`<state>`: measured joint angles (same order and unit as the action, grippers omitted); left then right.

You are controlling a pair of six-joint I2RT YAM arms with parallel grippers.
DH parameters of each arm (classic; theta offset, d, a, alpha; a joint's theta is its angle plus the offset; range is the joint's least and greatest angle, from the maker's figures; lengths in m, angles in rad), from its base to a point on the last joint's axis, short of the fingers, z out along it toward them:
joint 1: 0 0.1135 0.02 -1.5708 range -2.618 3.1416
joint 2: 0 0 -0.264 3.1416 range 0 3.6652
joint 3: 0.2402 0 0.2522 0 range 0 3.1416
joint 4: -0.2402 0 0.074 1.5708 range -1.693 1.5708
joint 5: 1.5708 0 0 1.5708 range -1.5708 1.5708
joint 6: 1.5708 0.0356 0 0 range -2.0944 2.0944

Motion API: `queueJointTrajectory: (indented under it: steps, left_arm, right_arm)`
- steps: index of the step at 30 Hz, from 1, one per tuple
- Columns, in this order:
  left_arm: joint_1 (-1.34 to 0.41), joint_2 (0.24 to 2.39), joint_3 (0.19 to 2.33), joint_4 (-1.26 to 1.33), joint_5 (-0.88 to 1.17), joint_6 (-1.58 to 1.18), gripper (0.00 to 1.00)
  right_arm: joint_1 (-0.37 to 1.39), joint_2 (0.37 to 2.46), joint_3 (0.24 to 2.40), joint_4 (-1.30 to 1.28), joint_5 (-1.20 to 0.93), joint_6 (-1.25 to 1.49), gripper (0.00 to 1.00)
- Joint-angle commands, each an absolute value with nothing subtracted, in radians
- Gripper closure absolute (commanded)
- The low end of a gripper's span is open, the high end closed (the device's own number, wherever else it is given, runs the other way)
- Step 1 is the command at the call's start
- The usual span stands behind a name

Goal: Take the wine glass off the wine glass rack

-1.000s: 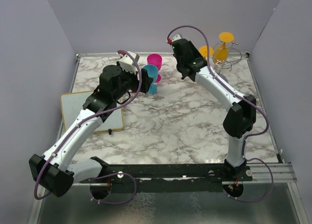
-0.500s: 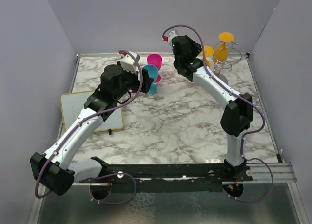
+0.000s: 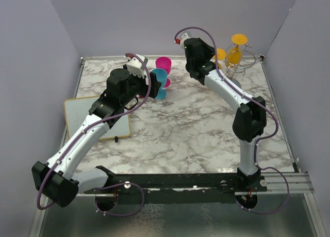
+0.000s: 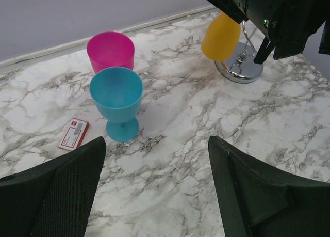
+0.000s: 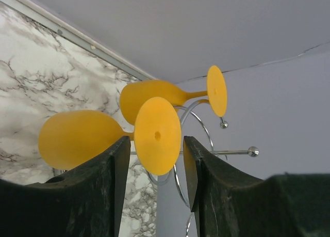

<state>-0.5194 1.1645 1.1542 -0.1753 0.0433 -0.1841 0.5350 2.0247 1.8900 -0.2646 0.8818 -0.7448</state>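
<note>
Two yellow wine glasses hang upside down on the silver wire wine glass rack (image 3: 246, 60) at the back right corner. My right gripper (image 3: 210, 53) is open at the rack. In the right wrist view its jaws (image 5: 156, 142) stand either side of the round foot of the nearer yellow wine glass (image 5: 157, 126), with thin gaps on both sides. The second yellow glass (image 5: 154, 95) hangs behind it on the rack's wire arms (image 5: 234, 152). My left gripper (image 3: 153, 82) is open and empty above the table; in the left wrist view (image 4: 157, 185) it sits over bare marble.
A blue cup (image 4: 116, 92) and a pink cup (image 4: 110, 50) stand at the back middle, with a small red and white card (image 4: 74, 133) beside them. The rack's shiny round base (image 4: 242, 70) is near the right wall. A whiteboard (image 3: 82, 115) lies at the left.
My right gripper has moved toward the back, up to the foot of the nearer yellow glass. The left arm has barely moved.
</note>
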Motion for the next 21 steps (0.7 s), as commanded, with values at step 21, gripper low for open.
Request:
queueJointTrajectory:
  steps: [21]
  left_arm:
    - [-0.525,1.161,1.169,-0.181,0.013,-0.171,0.17]
  right_arm:
    - [0.493,2.091,1.866,-0.230,0.873,-0.728,0.66]
